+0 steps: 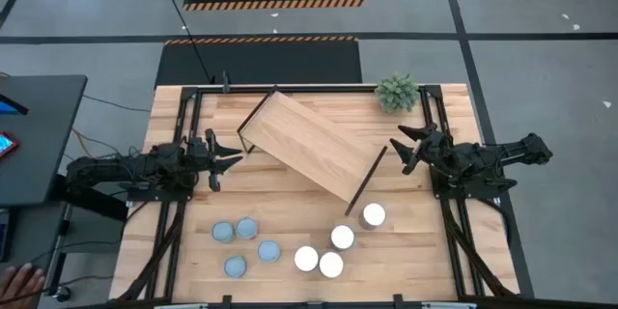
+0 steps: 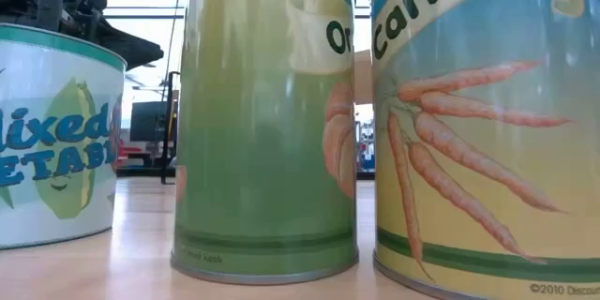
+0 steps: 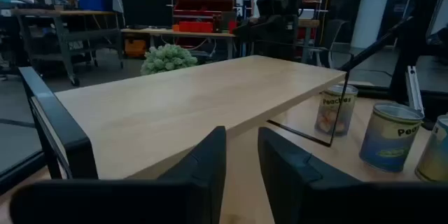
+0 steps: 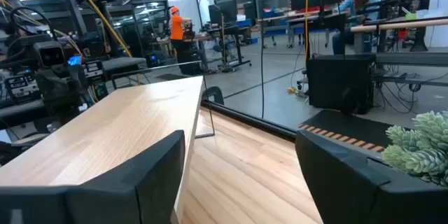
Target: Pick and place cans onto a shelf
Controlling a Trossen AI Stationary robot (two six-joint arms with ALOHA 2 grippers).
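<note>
The shelf (image 1: 311,145) is smooth, matt light wood on a thin black metal frame. The tabletop (image 1: 415,251) is pale planked wood with visible grain. The cans (image 2: 267,122) wear glossy printed paper labels above silvery metal rims. At about one o'clock, a small plant (image 1: 397,93) looks plastic.

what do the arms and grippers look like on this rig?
Both arms are dark, near-black, jointed segments with cabling along them. The left gripper and right gripper each end in two tapered dark fingers; the right's fingers look broad and matte. No markings are readable.
</note>
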